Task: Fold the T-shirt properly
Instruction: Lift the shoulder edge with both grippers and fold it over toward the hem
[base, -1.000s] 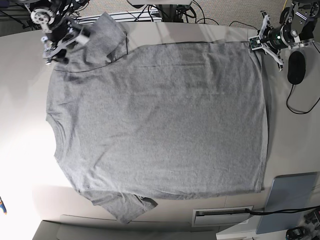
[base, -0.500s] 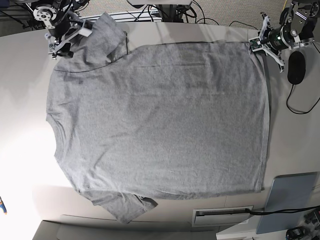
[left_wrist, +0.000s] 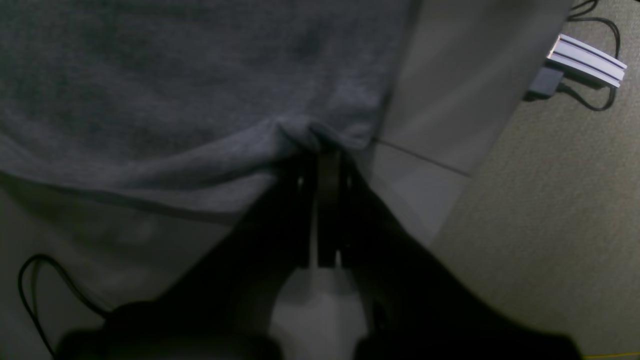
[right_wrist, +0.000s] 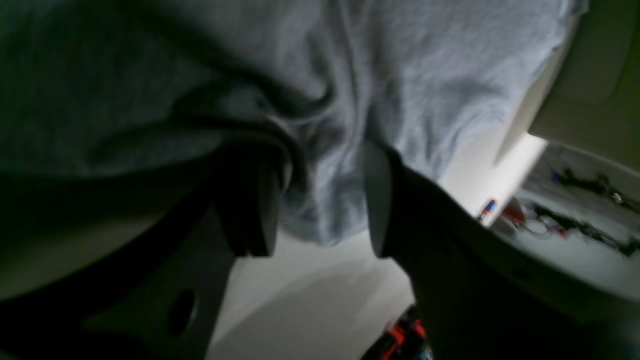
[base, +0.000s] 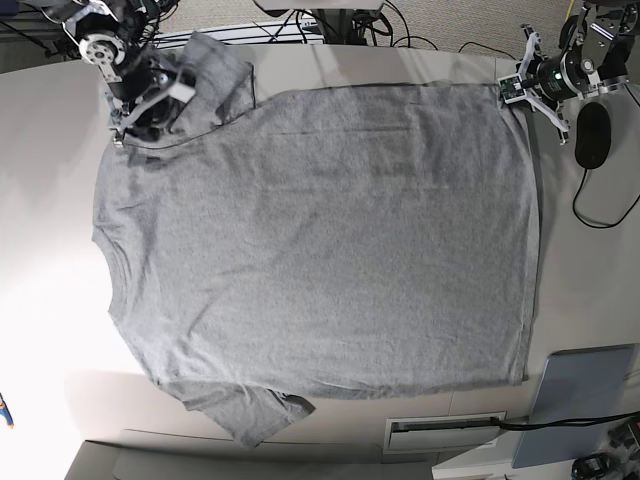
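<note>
T-shirt: spread flat on the tabletop, plain side up.
Left gripper: clenched on the hem corner, cloth bunched at its tips.
Right gripper: jaws apart, shoulder cloth lying between and ahead of them.
Changed: the right gripper has dropped from off the cloth's edge onto the shoulder beside the sleeve; the left has stayed put.
Meaning: probably about to pinch, so both corners can lift for a fold.

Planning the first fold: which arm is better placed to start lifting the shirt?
Probably the left: the left gripper is shut on the T-shirt hem corner. The right gripper is open around bunched shoulder cloth.
</note>
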